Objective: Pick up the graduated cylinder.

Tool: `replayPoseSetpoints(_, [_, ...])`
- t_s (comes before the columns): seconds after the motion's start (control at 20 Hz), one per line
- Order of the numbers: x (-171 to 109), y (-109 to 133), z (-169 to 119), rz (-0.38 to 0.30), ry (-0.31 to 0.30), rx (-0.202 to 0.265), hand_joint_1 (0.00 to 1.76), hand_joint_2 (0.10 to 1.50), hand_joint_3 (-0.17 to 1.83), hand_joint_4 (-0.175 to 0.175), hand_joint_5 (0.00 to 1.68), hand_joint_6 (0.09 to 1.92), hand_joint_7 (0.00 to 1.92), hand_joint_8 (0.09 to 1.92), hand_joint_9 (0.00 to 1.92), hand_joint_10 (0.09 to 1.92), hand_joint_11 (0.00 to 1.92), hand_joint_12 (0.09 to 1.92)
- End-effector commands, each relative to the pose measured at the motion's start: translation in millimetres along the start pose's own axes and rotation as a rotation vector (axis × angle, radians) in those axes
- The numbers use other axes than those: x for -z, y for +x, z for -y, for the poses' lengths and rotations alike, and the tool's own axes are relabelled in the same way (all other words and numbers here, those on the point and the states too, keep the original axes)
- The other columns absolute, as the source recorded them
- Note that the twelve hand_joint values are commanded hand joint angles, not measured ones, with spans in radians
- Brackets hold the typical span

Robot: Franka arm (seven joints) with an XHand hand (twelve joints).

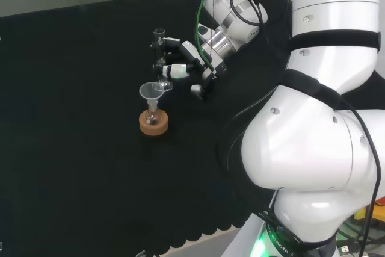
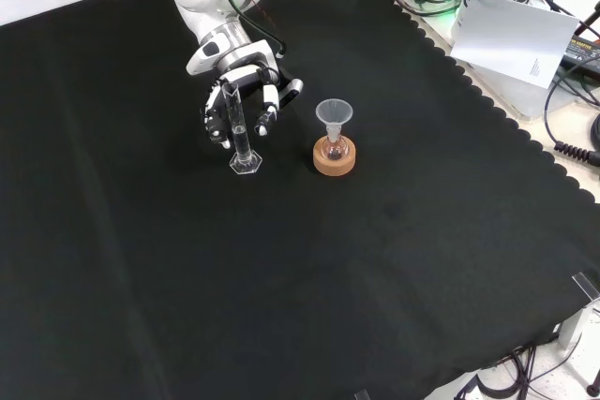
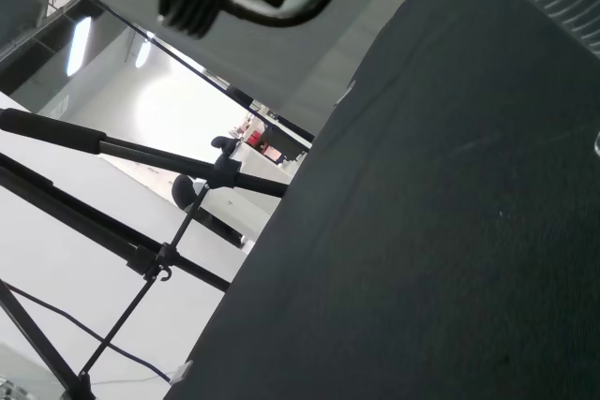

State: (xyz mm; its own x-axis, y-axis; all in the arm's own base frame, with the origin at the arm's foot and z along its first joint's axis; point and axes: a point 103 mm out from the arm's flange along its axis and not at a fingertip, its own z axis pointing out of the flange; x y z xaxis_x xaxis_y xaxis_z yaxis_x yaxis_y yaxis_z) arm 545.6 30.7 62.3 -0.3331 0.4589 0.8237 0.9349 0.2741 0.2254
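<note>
The cylinder (image 2: 240,133) stands upright on the black cloth (image 2: 375,278), its clear base flat on the cloth in the front view. The hand (image 2: 239,96) is right at it, fingers (image 2: 217,117) curled round the tube about halfway up, but it doesn't look clamped yet on the cylinder, though the clear glass makes exact contact hard to judge. In the head view the cylinder (image 1: 160,55) rises just left of the hand (image 1: 183,67). Near it, to the right in the front view, a small flask (image 2: 334,149) sits in a cork ring (image 2: 335,162) with a clear funnel (image 2: 334,114) in its neck.
</note>
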Motion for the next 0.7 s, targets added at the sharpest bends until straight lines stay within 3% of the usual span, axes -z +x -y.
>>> replayPoseSetpoints(0.05, [0,0,-1,0.003,-0.007,-0.003,1.04,0.71,0.5,-0.017,0.68,0.58,0.81,0.57,1.15,0.23,0.97,0.96])
replayPoseSetpoints(0.4, [5,0,-1,0.04,-0.019,-0.017,1.11,0.85,0.54,0.001,0.85,0.54,0.95,0.55,1.23,0.16,1.07,0.89])
replayPoseSetpoints(0.7, [14,2,-2,0.093,0.012,-0.019,1.15,0.93,0.54,-0.023,0.84,0.57,0.97,0.56,1.25,0.13,1.11,0.84])
